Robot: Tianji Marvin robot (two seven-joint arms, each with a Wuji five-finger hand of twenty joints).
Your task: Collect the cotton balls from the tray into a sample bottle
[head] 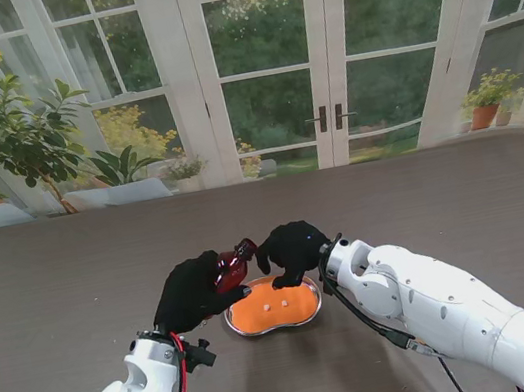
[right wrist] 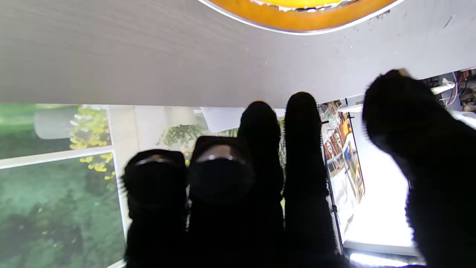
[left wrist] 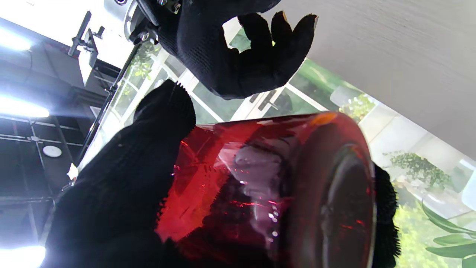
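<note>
Red-tinted sample bottle (head: 232, 264) is lying tilted in the gripping left robot hand (head: 194, 291), mouth toward the right robot hand (head: 292, 249), its curled fingers seemingly pinching nothing over the orange tray (head: 312, 306); cotton balls (head: 276, 305) are plainly showing

Both hands wore black knit cloth gloves, matt and fuzzy: left hand (head: 194, 291), right hand (head: 293, 248); sample bottle (left wrist: 275, 190) was translucent red, glossy, smooth, whether glass or plastic unclear; tray (head: 308, 311) had a shiny metal rim, matt orange inside; table (head: 74, 280) was matt grey-brown, fine grained; arm shells glossy white plastic.
</note>
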